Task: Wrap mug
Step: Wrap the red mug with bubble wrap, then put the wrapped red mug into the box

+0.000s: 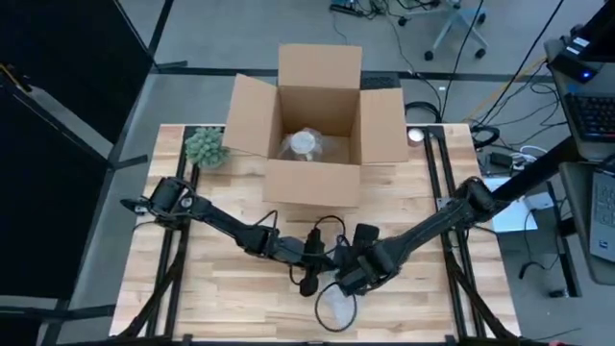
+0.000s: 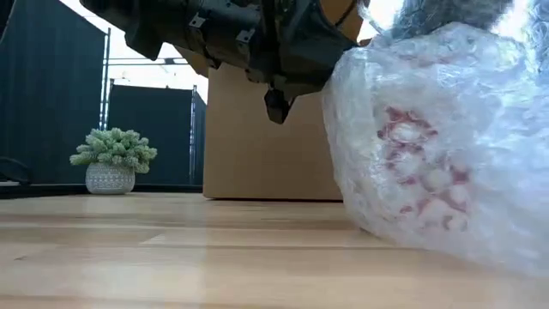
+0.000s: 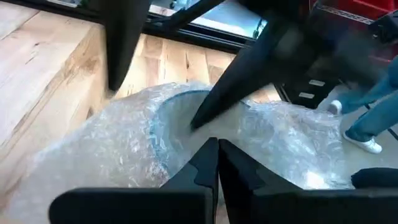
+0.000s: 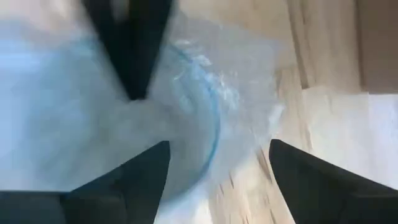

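— Item count?
— One bubble-wrapped mug (image 1: 335, 306), just beneath right gripper (image 1: 348, 283), fingers spread wide above it. One left gripper (image 1: 307, 284) just beside, fingers pressed together, gripping nothing.
— Further stock?
— One cardboard box (image 1: 312, 183), one wrapped bundle (image 1: 307, 144) inside. One potted plant (image 1: 205, 147). No legible writing.

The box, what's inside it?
Inside the open box, the high view shows a pale, roundish bundle that looks like clear wrap. What it holds is covered, and the box walls hide the rest of the floor.
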Tool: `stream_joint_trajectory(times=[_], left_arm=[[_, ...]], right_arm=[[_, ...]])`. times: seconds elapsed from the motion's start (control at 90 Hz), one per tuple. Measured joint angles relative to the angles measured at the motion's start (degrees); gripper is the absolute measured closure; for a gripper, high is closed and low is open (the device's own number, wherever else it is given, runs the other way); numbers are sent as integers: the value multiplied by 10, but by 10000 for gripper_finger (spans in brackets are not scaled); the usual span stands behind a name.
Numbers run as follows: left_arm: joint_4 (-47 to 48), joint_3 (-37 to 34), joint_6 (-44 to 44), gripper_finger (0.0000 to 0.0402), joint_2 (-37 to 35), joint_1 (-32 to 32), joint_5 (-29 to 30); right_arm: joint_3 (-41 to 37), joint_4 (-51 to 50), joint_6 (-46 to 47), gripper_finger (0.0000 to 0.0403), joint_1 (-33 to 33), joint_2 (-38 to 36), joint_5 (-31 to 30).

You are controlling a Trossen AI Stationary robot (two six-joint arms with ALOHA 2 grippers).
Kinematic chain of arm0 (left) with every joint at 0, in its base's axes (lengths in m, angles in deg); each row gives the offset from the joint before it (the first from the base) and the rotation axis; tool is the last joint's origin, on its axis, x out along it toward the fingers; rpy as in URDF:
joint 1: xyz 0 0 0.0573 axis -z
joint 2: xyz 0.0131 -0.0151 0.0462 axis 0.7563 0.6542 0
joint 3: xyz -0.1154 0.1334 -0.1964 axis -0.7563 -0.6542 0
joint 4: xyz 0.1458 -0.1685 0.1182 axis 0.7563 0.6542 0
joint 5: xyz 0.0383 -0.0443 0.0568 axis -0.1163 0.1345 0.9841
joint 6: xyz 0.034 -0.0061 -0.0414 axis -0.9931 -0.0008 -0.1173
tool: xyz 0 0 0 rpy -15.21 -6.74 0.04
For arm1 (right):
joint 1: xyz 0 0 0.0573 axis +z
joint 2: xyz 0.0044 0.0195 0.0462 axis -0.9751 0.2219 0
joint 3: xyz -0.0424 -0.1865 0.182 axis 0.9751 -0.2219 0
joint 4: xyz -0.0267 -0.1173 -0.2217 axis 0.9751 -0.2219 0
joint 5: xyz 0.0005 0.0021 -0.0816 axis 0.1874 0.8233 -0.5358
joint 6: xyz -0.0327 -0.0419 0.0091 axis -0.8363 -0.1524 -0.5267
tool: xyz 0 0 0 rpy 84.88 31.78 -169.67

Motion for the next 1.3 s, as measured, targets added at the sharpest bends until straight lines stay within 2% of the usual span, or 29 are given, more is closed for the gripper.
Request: stream_joint_trajectory(times=[0.1, 0.244, 0.433, 0.711, 1.0, 1.3], left_arm=[[0, 0, 0, 402, 0, 0, 0], [0, 0, 0, 402, 0, 0, 0], [0, 0, 0, 402, 0, 0, -1], [0, 0, 0, 402, 0, 0, -1], [2, -1, 1, 402, 0, 1, -1], [2, 0, 0, 402, 0, 1, -1]], right_arm=[[23, -16, 14, 140, 19, -24, -4], [28, 65, 33, 140, 65, -46, -6], [27, 152, 17, 140, 112, -3, -25], [27, 146, -19, 140, 78, 88, -23], [31, 134, -53, 140, 36, 164, 50], [30, 131, -57, 140, 35, 168, 62]])
